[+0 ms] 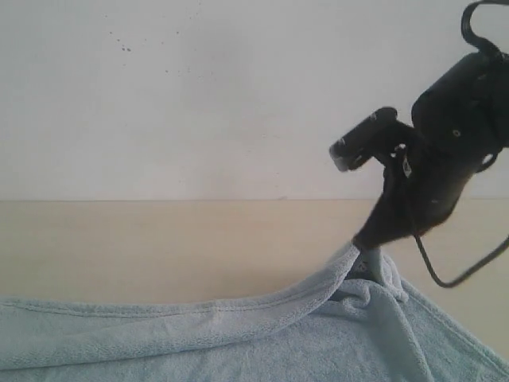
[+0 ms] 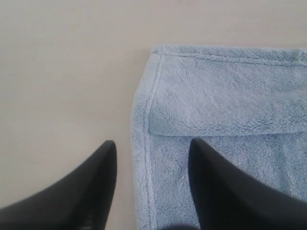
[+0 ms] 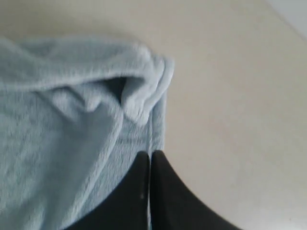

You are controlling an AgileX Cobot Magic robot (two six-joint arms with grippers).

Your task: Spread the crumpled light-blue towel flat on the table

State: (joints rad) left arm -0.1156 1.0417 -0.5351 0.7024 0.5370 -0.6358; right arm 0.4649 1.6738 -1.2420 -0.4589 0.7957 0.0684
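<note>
The pale light-blue towel [image 1: 238, 334] lies along the near side of the beige table [image 1: 159, 247], with one hemmed edge pulled up into a peak. My right gripper [image 1: 366, 245] is shut but empty, short of that raised edge. In the right wrist view its fingers [image 3: 150, 154] meet above the hem, and the towel [image 3: 62, 120] bunches in folds beyond them. My left gripper [image 2: 152, 142] is open over a flat corner of the towel [image 2: 225, 96]. One finger is over bare table [image 2: 62, 72], the other over the cloth, with the hem between them. The exterior view does not show the left gripper.
A white wall [image 1: 199, 95] rises behind the table's far edge. A black cable [image 1: 461, 270] loops down from the right arm. Bare table [image 3: 230, 96] lies beside the towel's lifted edge.
</note>
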